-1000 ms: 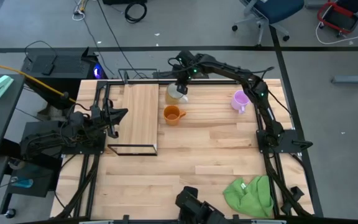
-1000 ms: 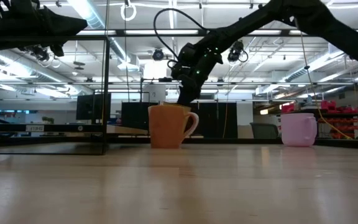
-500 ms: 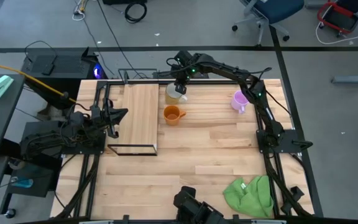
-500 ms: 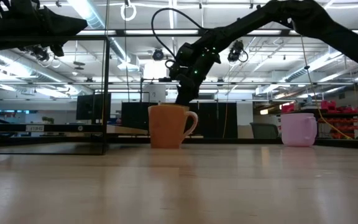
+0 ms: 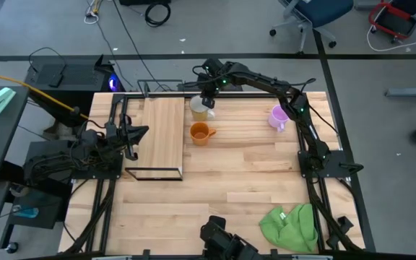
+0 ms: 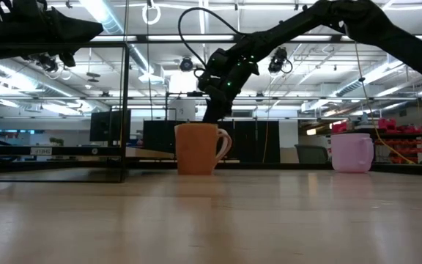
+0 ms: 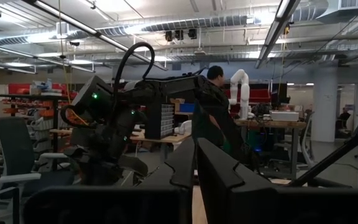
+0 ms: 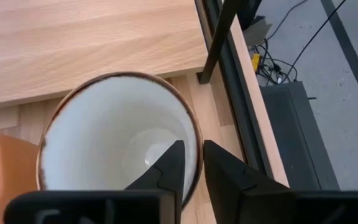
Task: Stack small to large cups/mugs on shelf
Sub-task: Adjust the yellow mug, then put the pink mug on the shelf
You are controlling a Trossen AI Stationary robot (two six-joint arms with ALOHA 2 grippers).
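Table (image 5: 251, 180): light wood planks; green cloth (image 5: 291, 225) lies at the near right corner.
Shelf (image 5: 163, 137): bare plank at the table's left.
Cream mug (image 5: 200, 108): stands on the table beside the shelf; orange mug (image 5: 201, 133) is near it, purple mug (image 5: 279, 117) well apart.
Right gripper (image 8: 190, 169): fingers straddle the cream mug's rim, slightly parted.
Left gripper (image 7: 194, 168): fingers pressed together, nothing held, left of the shelf.
Room: grey floor, cables, an office chair (image 5: 316, 14).

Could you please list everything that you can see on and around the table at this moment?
Large cream-white mug: one, on the tabletop beside the shelf's far end.
Small orange mug: one, on the tabletop just right of the shelf.
Small light purple mug: one, far right of the table.
Light-wood plank shelf: one, black wire frame, left of centre.
Crumpled green cloth: one, near right corner.
Right gripper: straddling the cream mug's rim.
Left gripper: shut, waiting at the shelf's left edge.
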